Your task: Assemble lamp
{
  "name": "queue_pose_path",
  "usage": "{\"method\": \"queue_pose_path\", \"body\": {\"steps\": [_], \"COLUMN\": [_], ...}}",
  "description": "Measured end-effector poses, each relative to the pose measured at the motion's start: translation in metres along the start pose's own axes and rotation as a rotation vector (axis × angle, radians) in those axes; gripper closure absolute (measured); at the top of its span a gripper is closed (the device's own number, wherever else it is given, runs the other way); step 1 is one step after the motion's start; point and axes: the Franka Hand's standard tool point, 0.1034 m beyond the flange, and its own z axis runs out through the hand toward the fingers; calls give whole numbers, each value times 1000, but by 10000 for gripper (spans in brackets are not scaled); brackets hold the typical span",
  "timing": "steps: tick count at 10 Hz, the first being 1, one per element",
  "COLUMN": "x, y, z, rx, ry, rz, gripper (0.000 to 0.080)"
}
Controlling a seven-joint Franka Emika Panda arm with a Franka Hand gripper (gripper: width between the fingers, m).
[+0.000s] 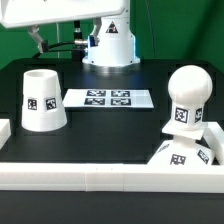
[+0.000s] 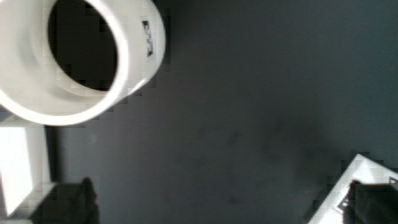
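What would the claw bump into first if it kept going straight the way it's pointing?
Probably just the bare black table. In the wrist view the claw points at empty tabletop, with the open-mouthed shade off to one side. Depth is hard to judge.

Shade (image 1: 44,99) left, marker board (image 1: 111,98) middle, bulb (image 1: 186,98) right.

This is a robotics lab test bench: a matte black tabletop (image 1: 110,125) fenced by long white border rails (image 1: 100,177), a green backdrop screen (image 1: 170,25) behind, the white robot arm pedestal (image 1: 110,45) bolted on, and the flat white marker board (image 1: 108,98) with printed square tags.
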Motion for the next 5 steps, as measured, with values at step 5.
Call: {"method": "queue_pose_path", "body": {"steps": [5], "x": [-25], "y": [9], "z": [16], "rx": [34], "ry": [-33], "rz": [42], "gripper": [100]}}
